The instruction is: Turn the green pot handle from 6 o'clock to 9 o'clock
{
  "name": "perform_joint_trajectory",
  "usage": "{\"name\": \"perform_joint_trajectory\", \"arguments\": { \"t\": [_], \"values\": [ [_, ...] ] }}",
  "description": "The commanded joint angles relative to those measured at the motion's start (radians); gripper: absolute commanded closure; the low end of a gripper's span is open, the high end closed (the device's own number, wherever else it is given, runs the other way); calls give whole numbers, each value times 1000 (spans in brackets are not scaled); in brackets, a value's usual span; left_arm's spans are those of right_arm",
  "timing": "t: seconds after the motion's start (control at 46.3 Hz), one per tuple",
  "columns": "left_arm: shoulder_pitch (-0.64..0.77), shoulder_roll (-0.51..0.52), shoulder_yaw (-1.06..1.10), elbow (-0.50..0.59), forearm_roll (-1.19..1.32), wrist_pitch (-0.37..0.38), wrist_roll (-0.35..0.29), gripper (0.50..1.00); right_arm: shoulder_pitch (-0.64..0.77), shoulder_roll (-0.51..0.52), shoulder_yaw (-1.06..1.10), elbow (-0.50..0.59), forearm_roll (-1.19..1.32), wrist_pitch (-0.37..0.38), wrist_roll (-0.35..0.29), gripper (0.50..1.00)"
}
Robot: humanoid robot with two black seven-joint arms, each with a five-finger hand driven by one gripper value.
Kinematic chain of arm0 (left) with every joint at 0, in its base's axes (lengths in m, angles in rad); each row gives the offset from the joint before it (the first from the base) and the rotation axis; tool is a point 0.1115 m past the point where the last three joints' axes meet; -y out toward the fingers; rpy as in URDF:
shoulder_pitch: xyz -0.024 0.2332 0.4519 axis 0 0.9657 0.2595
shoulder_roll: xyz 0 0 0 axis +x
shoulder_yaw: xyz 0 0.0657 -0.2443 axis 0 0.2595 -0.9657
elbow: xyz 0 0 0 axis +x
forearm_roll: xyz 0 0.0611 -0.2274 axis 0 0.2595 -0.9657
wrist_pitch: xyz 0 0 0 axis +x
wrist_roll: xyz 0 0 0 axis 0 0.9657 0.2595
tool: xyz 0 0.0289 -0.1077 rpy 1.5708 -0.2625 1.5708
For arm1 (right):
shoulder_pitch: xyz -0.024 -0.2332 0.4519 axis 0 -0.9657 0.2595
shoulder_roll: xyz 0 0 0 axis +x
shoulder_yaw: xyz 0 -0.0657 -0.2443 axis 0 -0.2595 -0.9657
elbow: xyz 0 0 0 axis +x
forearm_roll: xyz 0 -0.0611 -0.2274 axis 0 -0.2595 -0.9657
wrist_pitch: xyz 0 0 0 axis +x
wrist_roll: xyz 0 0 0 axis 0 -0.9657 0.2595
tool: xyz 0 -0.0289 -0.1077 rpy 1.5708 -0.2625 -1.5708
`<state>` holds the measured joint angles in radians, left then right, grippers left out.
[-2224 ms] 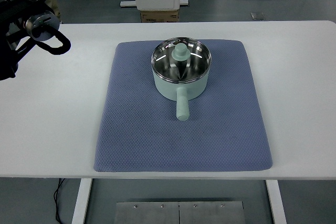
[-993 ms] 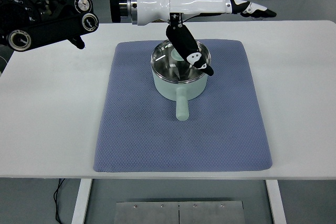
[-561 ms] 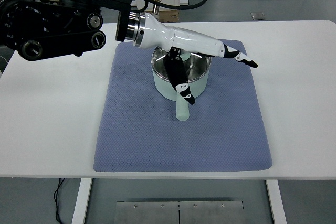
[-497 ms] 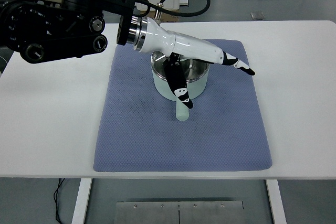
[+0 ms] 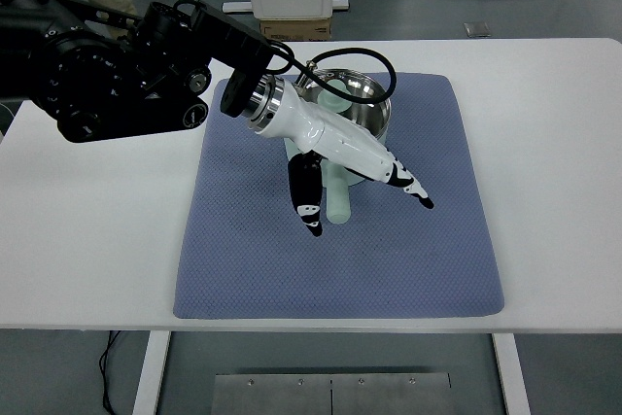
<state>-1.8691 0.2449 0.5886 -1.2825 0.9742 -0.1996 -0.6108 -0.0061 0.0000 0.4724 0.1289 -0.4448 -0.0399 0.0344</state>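
Between spread fingers of left hand (image 5: 340,167) | pot handle (image 5: 337,196) | untouched

My left arm (image 5: 107,70) bulky matte black with round silver-ringed joint caps, a black cable looping off the wrist, silver collar, glossy white left hand (image 5: 335,153), slim fingers (image 5: 307,203) black with white-marked tips

No text, label, brand, number or sign can be read anywhere in the frame; the surfaces in view carry no legible print.
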Motion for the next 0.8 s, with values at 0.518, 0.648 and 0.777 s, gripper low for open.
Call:
{"name": "perform_joint_trajectory", "arguments": {
  "t": [0.518,0.648,0.777],
  "values": [
    [-22,-41,80,18,21,0,0,500,0,0,0,0,0,0,1,500],
    [-22,-50,103,32,21,0,0,500,0,0,0,0,0,0,-1,500],
    [-22,-64,128,35,23,5,0,500,0,0,0,0,0,0,-1,500]
  ]
}}
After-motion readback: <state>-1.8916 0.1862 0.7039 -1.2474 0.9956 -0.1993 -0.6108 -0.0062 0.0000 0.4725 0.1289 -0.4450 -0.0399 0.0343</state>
